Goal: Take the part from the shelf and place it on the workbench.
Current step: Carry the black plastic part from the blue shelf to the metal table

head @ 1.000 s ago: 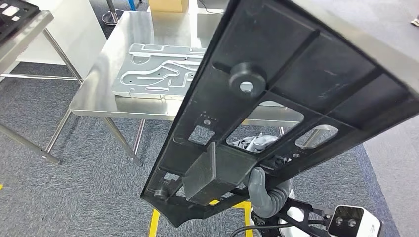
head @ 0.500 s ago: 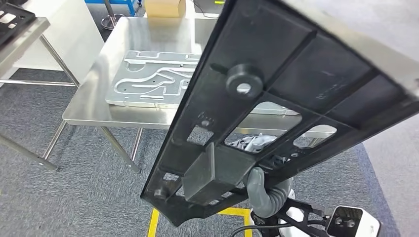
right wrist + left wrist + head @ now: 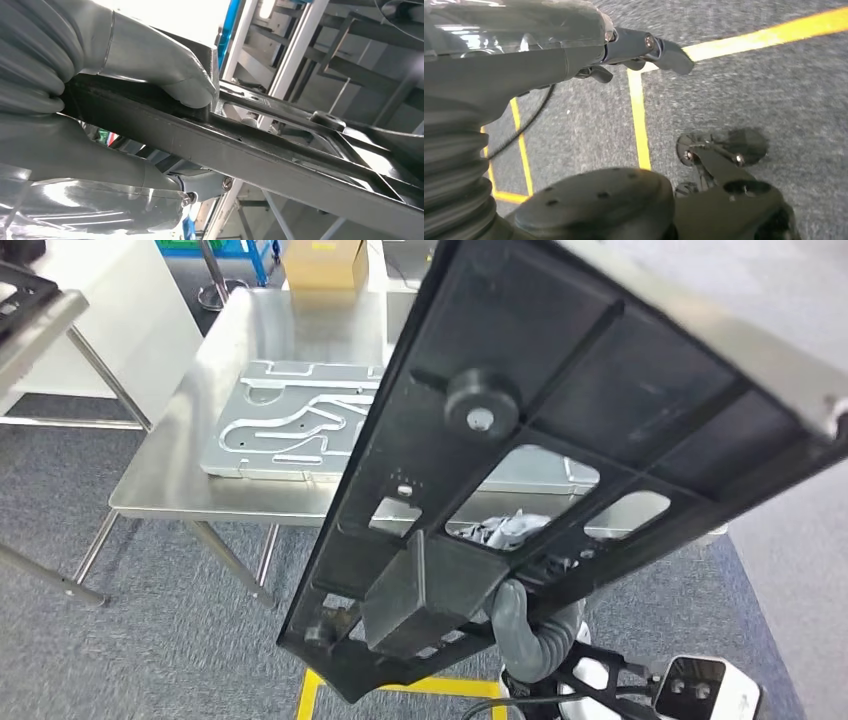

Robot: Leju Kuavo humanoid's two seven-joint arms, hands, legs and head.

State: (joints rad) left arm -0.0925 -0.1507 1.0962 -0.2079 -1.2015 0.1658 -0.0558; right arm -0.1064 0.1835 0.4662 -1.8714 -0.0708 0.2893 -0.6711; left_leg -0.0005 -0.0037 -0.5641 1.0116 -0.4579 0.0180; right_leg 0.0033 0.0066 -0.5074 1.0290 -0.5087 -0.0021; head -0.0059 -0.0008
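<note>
Grey carpet surrounds the steel desk (image 3: 160, 490); the right robot hand (image 3: 100, 100) clamps the black part (image 3: 560, 440), whose long overhang could strike the desk edge.

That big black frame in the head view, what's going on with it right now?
The right robot hand grips the black frame part by its edge and holds it up, tilted, in front of the head camera. The steel workbench is ahead, with a silver grooved plate lying on it. The part is not yet set down there. The left robot hand holds nothing and hangs over grey carpet with yellow floor lines.
</note>
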